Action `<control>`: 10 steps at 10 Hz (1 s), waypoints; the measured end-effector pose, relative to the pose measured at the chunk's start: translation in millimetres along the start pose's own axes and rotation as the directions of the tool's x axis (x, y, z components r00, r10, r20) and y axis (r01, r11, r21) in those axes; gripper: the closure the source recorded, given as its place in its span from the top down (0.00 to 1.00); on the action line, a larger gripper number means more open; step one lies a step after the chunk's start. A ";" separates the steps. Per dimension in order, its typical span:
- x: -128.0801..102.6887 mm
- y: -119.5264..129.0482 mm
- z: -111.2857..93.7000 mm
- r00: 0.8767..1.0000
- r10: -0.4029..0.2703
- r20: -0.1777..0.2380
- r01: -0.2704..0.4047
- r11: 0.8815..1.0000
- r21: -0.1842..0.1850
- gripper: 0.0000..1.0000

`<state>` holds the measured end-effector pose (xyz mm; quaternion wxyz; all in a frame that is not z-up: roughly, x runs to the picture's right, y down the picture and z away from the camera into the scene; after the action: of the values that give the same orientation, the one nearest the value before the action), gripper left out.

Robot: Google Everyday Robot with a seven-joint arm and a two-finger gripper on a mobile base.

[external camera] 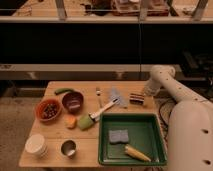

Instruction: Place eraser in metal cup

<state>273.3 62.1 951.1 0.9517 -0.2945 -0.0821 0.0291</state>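
The eraser (136,98), a small striped block, lies flat near the table's far right edge. The metal cup (68,148) stands upright at the front left of the table, far from the eraser. My gripper (147,93) hangs at the end of the white arm (162,77), just right of the eraser and close above the table. The frame does not show whether it touches the eraser.
A green tray (103,142) at front right holds a grey sponge (119,136) and a yellow item (136,153). A green-headed brush (97,116), fork (98,93), dark red bowl (73,101), orange bowl (48,110) and white stacked cups (36,144) fill the middle and left.
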 end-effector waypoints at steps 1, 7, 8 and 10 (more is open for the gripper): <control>-1.1 1.3 1.3 1.000 -0.003 -0.001 0.003 1.000 -0.005 0.32; -47.4 0.0 -67.9 0.994 -0.106 -0.029 0.107 0.993 0.046 0.00; -72.8 1.0 -84.6 0.989 -0.150 -0.018 0.151 0.988 0.040 0.00; -113.3 9.5 -100.7 0.973 -0.230 0.006 0.230 0.973 0.026 0.00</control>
<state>179.1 2.2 848.1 0.9519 -0.2708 -0.1194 -0.0790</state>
